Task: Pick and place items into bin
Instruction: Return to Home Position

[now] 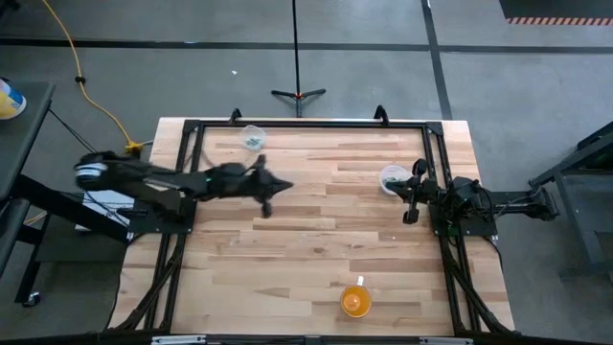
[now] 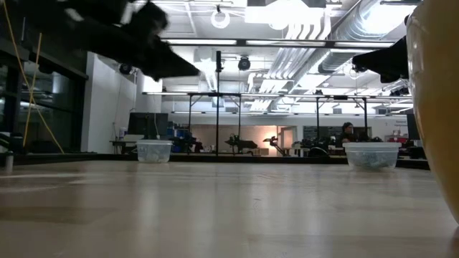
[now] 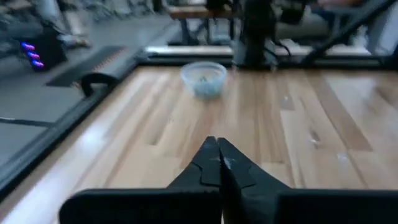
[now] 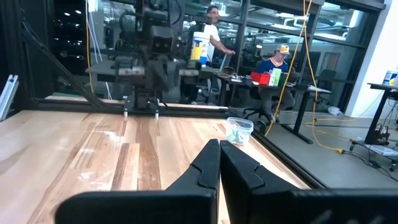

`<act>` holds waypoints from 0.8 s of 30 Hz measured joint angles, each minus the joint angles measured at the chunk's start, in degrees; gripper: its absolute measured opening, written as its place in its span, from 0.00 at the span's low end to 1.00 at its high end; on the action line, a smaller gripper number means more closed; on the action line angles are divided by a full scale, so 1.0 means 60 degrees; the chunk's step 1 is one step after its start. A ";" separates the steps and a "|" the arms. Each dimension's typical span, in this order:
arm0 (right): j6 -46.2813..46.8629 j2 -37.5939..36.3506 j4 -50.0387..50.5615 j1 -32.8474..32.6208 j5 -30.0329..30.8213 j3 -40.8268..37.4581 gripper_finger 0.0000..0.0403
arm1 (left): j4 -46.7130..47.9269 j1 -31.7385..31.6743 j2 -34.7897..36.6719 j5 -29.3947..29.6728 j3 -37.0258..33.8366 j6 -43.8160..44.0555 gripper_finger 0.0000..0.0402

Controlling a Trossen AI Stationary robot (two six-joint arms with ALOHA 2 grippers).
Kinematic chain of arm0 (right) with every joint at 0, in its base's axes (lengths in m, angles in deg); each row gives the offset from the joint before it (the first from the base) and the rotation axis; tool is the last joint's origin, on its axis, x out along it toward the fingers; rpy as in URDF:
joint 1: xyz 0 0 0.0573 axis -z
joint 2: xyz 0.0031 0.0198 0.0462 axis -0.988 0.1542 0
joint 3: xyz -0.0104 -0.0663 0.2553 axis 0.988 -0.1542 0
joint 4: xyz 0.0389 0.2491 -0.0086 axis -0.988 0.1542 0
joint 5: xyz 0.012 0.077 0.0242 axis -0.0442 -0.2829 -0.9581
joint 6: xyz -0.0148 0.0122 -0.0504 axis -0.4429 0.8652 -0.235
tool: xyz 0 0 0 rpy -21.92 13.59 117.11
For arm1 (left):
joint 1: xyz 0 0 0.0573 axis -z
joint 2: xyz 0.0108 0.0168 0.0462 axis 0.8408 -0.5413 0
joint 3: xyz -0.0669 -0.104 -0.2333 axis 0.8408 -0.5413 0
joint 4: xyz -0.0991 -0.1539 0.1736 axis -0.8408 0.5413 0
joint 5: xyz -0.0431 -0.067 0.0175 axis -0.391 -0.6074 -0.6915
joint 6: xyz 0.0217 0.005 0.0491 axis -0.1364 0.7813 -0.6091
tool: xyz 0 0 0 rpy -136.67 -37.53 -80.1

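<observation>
The left gripper (image 3: 217, 144) and right gripper (image 4: 219, 145) are held clenched on nothing above the wooden table (image 1: 316, 251).

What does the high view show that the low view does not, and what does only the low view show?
Only the high view: the whole table from above, the left arm and the right arm in full, a tripod and a yellow cable on the floor. Only the low view: the room behind the table, its ceiling lights and a person far off. Both: the far cup, the right cup, the orange cup, which fills the low view's right edge, and dark parts of both arms.
</observation>
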 joint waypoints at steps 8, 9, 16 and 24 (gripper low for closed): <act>0.0201 0.0000 -0.0004 0.0000 -0.0038 0.0000 0.01 | 0.0525 0.1725 0.3978 0.1462 -0.1733 0.0117 0.08; 0.0228 -0.0002 -0.0001 0.0000 -0.0037 0.0000 0.00 | 0.0839 0.1933 0.4401 0.1770 -0.1800 -0.0031 0.08; 0.0256 0.0000 0.0011 0.0000 -0.0049 0.0000 0.01 | 0.2394 0.2367 0.6988 0.2355 -0.2558 -0.0219 0.06; 0.0191 -0.0004 0.0664 0.0004 -0.0443 0.0382 0.00 | 0.3495 0.2367 0.9458 0.2285 -0.3498 -0.0026 0.05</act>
